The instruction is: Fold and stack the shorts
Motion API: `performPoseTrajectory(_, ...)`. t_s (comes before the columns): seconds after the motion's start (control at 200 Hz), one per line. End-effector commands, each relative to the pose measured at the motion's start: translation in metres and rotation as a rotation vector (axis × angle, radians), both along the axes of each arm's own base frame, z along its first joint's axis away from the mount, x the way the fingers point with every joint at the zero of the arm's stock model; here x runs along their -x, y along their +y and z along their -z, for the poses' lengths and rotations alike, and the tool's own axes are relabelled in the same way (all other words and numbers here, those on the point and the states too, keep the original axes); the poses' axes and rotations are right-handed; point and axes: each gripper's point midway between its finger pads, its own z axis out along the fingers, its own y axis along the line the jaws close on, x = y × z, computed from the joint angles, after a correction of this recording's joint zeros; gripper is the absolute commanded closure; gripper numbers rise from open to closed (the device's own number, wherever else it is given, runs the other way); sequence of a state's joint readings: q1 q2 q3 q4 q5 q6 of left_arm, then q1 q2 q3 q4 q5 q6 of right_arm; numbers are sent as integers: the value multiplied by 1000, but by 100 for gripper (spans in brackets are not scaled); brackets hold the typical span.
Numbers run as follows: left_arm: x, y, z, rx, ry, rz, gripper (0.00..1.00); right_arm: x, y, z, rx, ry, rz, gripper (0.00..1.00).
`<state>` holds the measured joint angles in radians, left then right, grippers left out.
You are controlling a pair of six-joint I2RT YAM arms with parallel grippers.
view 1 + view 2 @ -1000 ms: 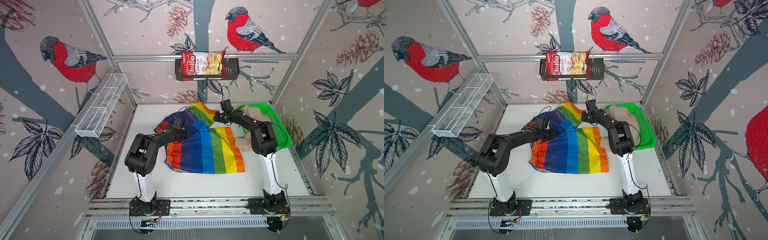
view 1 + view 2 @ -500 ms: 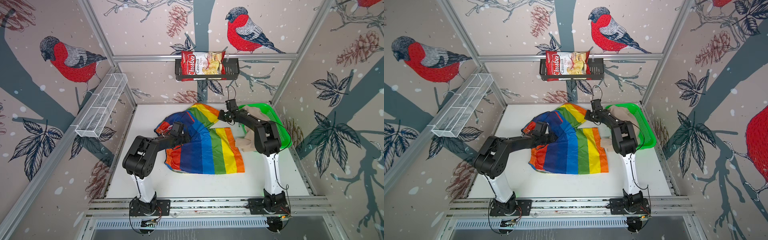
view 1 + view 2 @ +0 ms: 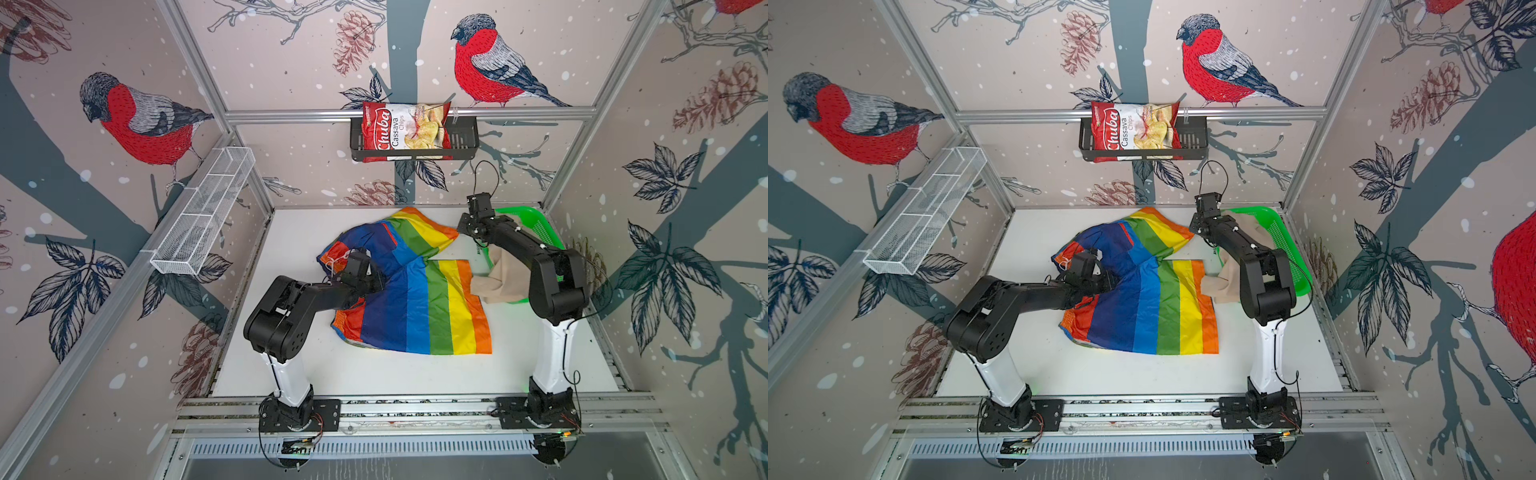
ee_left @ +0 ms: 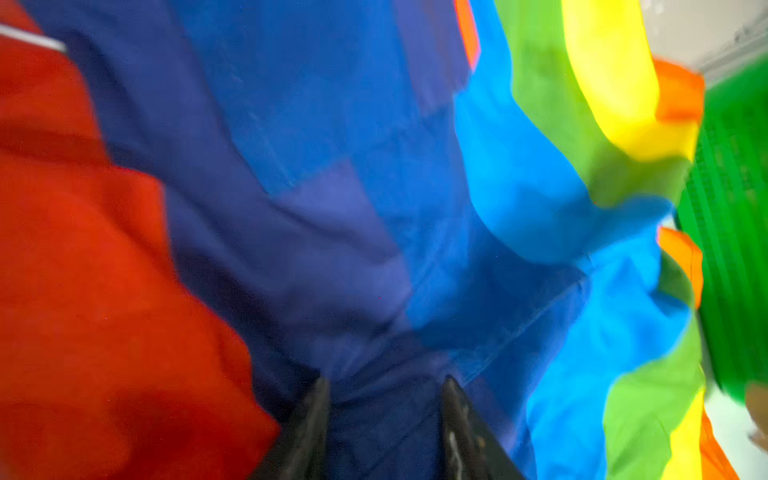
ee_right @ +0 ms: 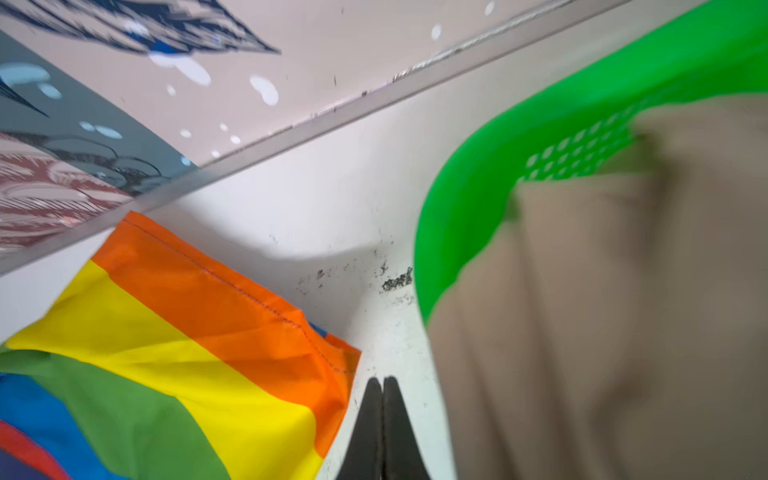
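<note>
White table [image 3: 286, 257] first, and spread over its middle lie the rainbow shorts [image 3: 419, 303]. The near leg is laid fairly flat with its stripes running from dark blue through green and yellow to orange. The far leg is rumpled and angled toward the back wall, as both top views show [image 3: 1154, 307].

Over at the right back corner sits the green basket [image 3: 545, 232]. The beige shorts [image 3: 498, 282] slump out of it over the near rim onto the table, just beside the orange edge of the rainbow pair. The two pairs are not stacked.

Now the arms. The left gripper [image 4: 384, 386] is down in the rainbow shorts at the waist end. Its fingers [image 4: 316, 415] are part-way apart with dark blue fabric between them but not pinched, and creases run in toward the fingers.

The right gripper [image 5: 382, 384] has its fingers [image 5: 368, 419] pressed together with nothing between them. It is over bare table, in the gap between the far leg's orange corner and the basket.
</note>
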<state>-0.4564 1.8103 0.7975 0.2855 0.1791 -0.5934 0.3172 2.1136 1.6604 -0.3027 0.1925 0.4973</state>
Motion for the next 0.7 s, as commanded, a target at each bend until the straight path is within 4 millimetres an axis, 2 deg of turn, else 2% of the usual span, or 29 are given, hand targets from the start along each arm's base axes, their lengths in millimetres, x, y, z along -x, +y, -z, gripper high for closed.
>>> performPoseTrajectory(0.0,89,16,55,-150,380,68,53,3,2,-2,24,-1,6,88)
performPoseTrajectory(0.125,93,-1,40,-145,375,131,53,1,28,-32,46,-82,-78,70)
performPoseTrajectory(0.2,87,-8,23,-140,348,161,53,2,48,-37,67,-95,-137,63)
performPoseTrajectory(0.355,57,-11,-33,-165,211,151,42,1,92,-26,82,-96,-274,52)
performPoseTrajectory(0.375,47,-13,-48,-162,175,143,40,0,99,-26,81,-97,-296,50)
performPoseTrajectory(0.41,40,-10,-63,-172,139,124,38,-2,112,-25,79,-94,-341,47)
performPoseTrajectory(0.5,24,9,-91,-195,79,41,32,-11,140,-22,78,-93,-452,39)
performPoseTrajectory(0.56,16,32,-101,-207,63,-38,29,-18,155,-20,84,-97,-512,34)
performPoseTrajectory(0.695,12,96,-100,-232,70,-246,22,-31,178,-20,74,-143,-615,19)
